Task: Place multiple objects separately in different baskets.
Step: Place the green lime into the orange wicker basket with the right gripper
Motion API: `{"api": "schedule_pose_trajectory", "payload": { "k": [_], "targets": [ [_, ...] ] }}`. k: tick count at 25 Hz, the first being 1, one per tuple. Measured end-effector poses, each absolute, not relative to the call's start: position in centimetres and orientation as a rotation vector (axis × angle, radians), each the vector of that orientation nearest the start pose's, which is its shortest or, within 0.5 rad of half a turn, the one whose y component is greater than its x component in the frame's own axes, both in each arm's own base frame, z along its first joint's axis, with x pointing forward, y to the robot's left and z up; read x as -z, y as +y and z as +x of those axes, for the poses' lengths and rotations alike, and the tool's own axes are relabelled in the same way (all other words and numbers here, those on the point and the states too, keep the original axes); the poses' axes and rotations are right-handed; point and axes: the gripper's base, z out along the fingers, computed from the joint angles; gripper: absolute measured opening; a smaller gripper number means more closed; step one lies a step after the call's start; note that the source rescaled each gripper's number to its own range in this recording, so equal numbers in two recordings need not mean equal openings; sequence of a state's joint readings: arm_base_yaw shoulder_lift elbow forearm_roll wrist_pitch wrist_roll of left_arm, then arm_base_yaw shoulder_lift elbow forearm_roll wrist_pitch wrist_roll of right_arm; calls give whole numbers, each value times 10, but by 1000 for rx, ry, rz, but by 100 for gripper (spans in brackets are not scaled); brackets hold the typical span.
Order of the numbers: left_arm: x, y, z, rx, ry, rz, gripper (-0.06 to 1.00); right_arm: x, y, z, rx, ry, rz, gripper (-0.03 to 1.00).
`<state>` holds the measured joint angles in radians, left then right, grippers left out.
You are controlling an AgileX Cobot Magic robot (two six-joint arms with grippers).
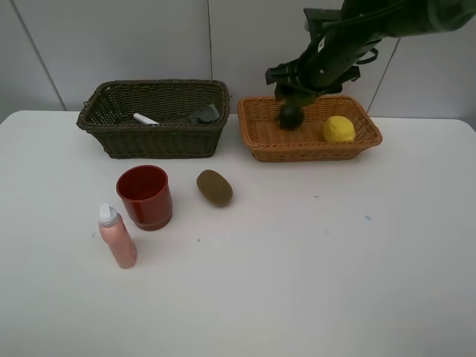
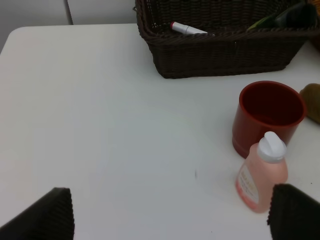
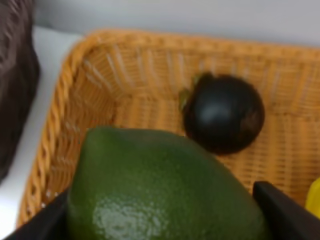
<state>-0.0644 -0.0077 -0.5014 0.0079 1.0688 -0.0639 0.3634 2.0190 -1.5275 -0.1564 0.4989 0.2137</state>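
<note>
Nearest you, the left gripper (image 2: 172,215) hangs over the white table (image 1: 312,282), its fingers spread wide and gripping nothing. Beyond it stands the pink spray bottle (image 1: 117,238), with the red cup (image 1: 145,196) just behind and the brown kiwi (image 1: 214,187) lying near the cup. Farther back, the dark basket (image 1: 152,137) holds the white marker (image 1: 145,119) and the dark grey bottle (image 1: 204,114). Beside it, the orange basket (image 1: 309,149) holds the yellow lemon (image 1: 339,129) and the mangosteen (image 3: 223,119). Above this basket your right gripper (image 3: 165,220) is clamped on the green lime (image 3: 160,180).
</note>
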Motion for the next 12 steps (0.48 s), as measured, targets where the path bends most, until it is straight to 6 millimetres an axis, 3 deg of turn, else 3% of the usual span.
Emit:
{"api": "schedule_pose_trajectory", "payload": {
  "k": [6,12],
  "targets": [
    [-277,1,-7,71,2044,0,100,-173,158,431,-95,2530,-319,66],
    [-277,1,-7,71,2044,0,100,-158,158,433,-87,2558,-324,66]
  ]
}}
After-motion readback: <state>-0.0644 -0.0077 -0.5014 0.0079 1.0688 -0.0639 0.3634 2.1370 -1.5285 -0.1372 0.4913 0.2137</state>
